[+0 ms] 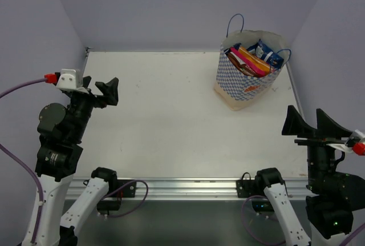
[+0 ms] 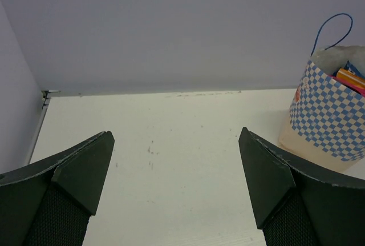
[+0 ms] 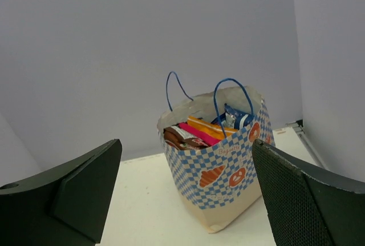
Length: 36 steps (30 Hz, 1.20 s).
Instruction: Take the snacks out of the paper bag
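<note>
- Top external view: the paper bag (image 1: 246, 80) stands upright at the far right of the white table (image 1: 159, 120), its mouth open upward, well apart from both arms.
- The left gripper (image 1: 98, 86) hangs over the table's left side with its jaws spread wide and nothing between them. The right gripper (image 1: 305, 112) waits at the near right, equally spread and empty.
- In the right wrist view the snacks stand on edge, packed side by side, with their tops about level with the rim. From left to right they are the brown-and-white chip bag (image 3: 178, 137), the pink-red packet (image 3: 197, 133), the orange-yellow packet (image 3: 211, 126) and a blue packet (image 3: 235, 116).
- The foil packets look light, crinkly and probably slick, and the chips inside would crush under a hard squeeze. A pinch on a flat top seam seems the safest hold.
- The bag is thin paper and looks light, so it may slide, tip or rise with a tightly wedged packet. Steadying its rim with the free arm would likely help.
- The blue cord handles (image 3: 231, 79) arch over the mouth and could snag a finger.
- The bag walls hide the lower part of every packet, so the packets cannot be counted, and smaller ones may sit underneath.
- The left wrist view cuts the bag off at its right edge.
</note>
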Motion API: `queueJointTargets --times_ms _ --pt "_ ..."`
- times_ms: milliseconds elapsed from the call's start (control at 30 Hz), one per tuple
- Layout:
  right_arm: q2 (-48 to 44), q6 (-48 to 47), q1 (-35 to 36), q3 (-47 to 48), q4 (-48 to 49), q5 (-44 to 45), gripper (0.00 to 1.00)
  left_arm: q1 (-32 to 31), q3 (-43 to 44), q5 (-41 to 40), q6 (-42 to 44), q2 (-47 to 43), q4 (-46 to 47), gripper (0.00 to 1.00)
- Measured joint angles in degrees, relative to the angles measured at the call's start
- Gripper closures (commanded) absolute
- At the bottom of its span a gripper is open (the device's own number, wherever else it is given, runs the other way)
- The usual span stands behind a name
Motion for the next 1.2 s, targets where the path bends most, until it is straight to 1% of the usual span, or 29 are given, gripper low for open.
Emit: queueJointTargets --times_ms 100,233,333,533,633,700,867,933,967,1067,1100,1167,1200 --pt "2.5 0.2 0.0 1.0 -1.4 -2.0 0.01 0.0 -0.1 0.0 0.0 0.4 0.0 0.00" --pt "8.3 2.1 0.0 2.5 -2.5 -4.1 0.01 0.0 -1.2 0.3 -0.2 0.9 -0.1 0.00" --pt "14.5 6.3 0.0 3.2 -4.4 -1.8 0.01 0.0 -1.6 1.3 -1.0 2.4 -0.1 0.00" --pt "32.7 17.0 -0.2 5.1 -7.0 8.0 0.01 0.0 -2.6 3.9 -2.6 4.9 -0.3 0.00" --pt "43.1 22.3 -2.6 8.4 -7.6 10.5 0.01 0.0 -3.3 4.8 -3.1 5.1 -0.3 0.00" --pt "50.5 26.2 -5.9 11.4 -8.0 10.7 0.03 0.0 -3.9 5.3 -3.3 5.1 -0.5 0.00" --pt "63.5 33.1 -12.1 16.6 -8.1 11.5 0.17 0.0 -4.6 6.5 -4.2 5.0 -0.8 0.00" --pt "67.4 34.5 -13.0 18.7 -8.3 12.0 0.21 0.0 -4.7 6.8 -4.3 5.0 -1.1 0.00" --pt "68.9 35.0 -13.1 19.4 -8.2 12.0 0.26 0.0 -4.9 6.9 -4.4 5.1 -1.1 0.00" --pt "71.3 35.9 -13.1 20.2 -8.2 11.9 0.36 0.0 -5.3 7.3 -4.5 5.2 -1.2 0.00" --pt "71.6 36.0 -13.1 20.2 -8.4 11.5 0.44 0.0 -5.4 7.5 -4.5 5.3 -1.4 0.00" --pt "71.6 36.2 -13.1 19.9 -8.2 10.5 0.52 0.0 -5.4 7.8 -4.5 5.7 -1.6 0.00" --pt "71.4 36.2 -13.1 19.5 -7.7 9.9 0.61 0.0 -5.4 7.9 -4.5 5.9 -1.5 0.00"
